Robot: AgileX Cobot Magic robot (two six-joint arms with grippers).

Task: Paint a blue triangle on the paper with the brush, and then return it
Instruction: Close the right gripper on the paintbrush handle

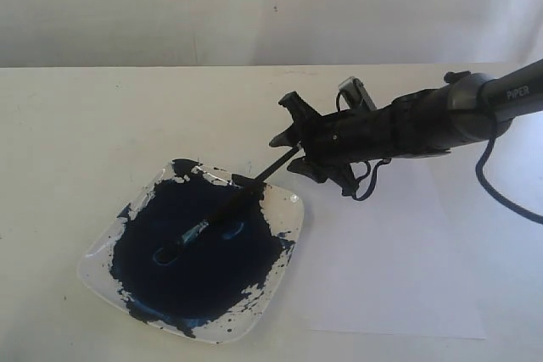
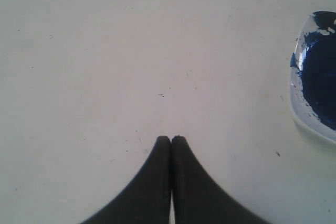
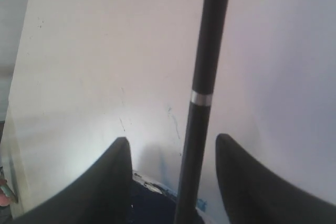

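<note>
One clear plate (image 1: 287, 209) stands on the bench (image 1: 85, 125), near and left of the middle, and it holds a wide pool of dark blue paint (image 1: 204, 269). The brush (image 1: 225, 207) lies in this pool, with its handle leaning over the far right rim. Its bristles are sunk in the paint and hard to make out. The right claw (image 1: 293, 137) is about half open around the handle, and in the right wrist view both fingers (image 3: 113, 182) stand apart from it. The paper (image 1: 382, 260) lies just right of the plate. Whether the plate overlaps its edge I cannot tell. The left claw (image 2: 171, 140) is pressed together and holds nothing. In its view the plate is cut off at the edge.
</note>
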